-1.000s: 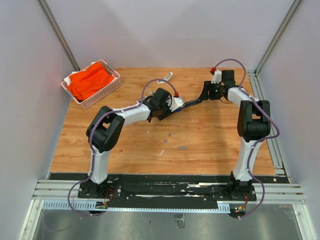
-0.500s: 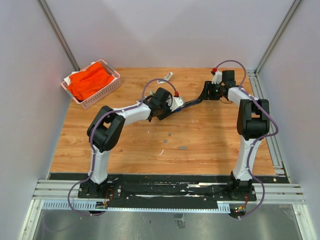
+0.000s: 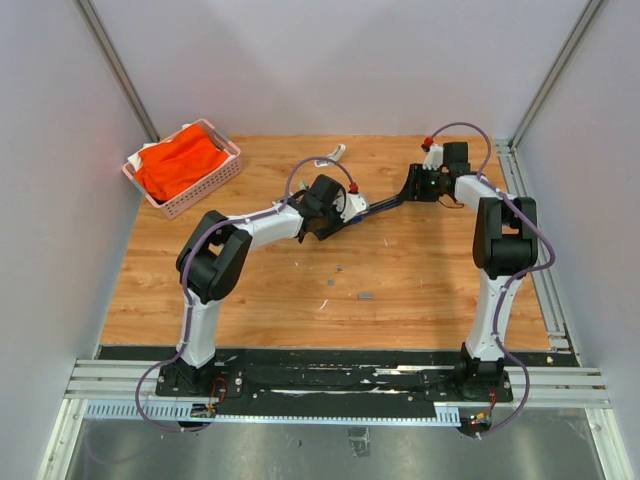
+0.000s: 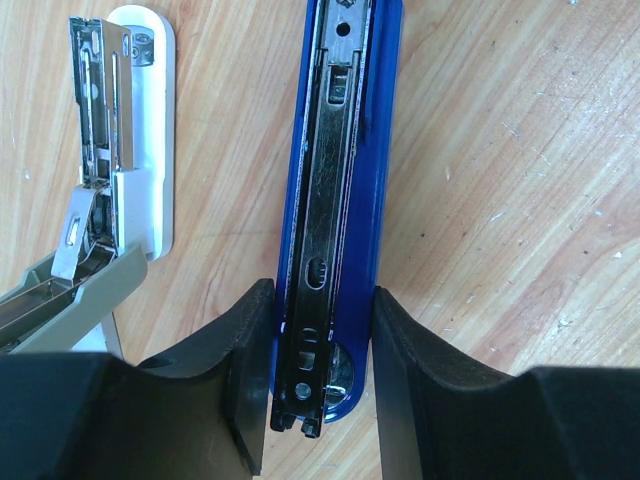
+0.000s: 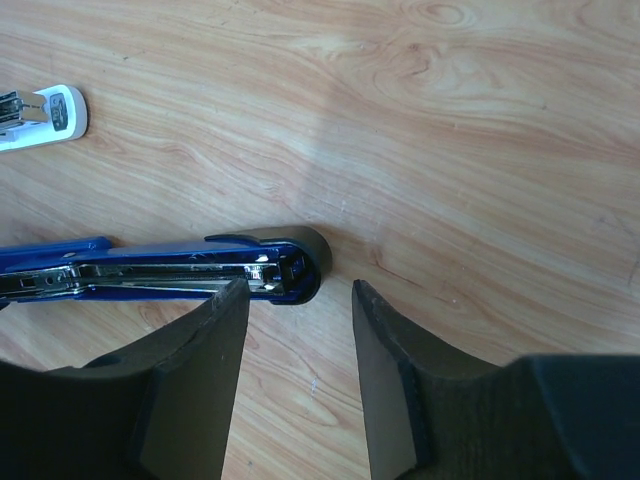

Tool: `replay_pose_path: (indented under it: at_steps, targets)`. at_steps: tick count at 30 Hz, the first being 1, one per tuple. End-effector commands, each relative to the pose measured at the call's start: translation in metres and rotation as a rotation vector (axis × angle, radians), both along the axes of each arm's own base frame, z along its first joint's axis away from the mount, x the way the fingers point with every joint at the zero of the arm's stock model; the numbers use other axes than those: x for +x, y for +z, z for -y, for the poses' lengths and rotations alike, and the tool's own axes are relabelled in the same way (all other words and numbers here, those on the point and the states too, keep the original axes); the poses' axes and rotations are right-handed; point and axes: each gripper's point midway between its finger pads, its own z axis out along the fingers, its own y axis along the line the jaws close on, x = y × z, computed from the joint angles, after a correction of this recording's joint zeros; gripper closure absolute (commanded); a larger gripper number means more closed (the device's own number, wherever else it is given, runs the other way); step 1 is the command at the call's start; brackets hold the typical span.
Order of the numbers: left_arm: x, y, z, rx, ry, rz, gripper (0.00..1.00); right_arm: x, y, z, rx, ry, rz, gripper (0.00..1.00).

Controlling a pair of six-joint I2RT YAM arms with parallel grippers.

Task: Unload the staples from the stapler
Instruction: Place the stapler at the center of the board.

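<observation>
Wooden tabletop, stapler inside left claw

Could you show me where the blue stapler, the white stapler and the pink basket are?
blue stapler [image 4: 335, 220], left wrist view, on its metal staple rail.
white stapler [image 4: 153, 125], left wrist view, on its white base.
pink basket [image 3: 205, 189], top external view, on its near wall.

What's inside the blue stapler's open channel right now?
A bare metal rail with slots and rivets runs along the stapler; no separate staple strip can be made out. The left gripper clamps its near end, covering the sides there.
</observation>
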Motion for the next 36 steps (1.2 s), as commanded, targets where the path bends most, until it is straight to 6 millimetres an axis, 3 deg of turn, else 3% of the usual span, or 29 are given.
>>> replay_pose_path:
  at_steps: [1,9,26,36]
  targets:
    - [0.007,0.002,0.0,0.002,0.018,0.006,0.82,0.008,-0.003,0.003,-0.004,-0.015,-0.001,0.56]
    - [0.007,0.001,0.001,0.005,0.017,0.0,0.76,0.009,-0.01,0.003,-0.008,-0.017,-0.016,0.58]
    - [0.004,-0.001,-0.003,0.027,0.023,-0.022,0.42,0.009,-0.014,0.004,-0.014,-0.027,-0.039,0.58]
    - [0.012,-0.001,-0.005,0.035,0.062,0.001,0.35,0.01,-0.013,0.009,-0.037,-0.041,-0.039,0.58]
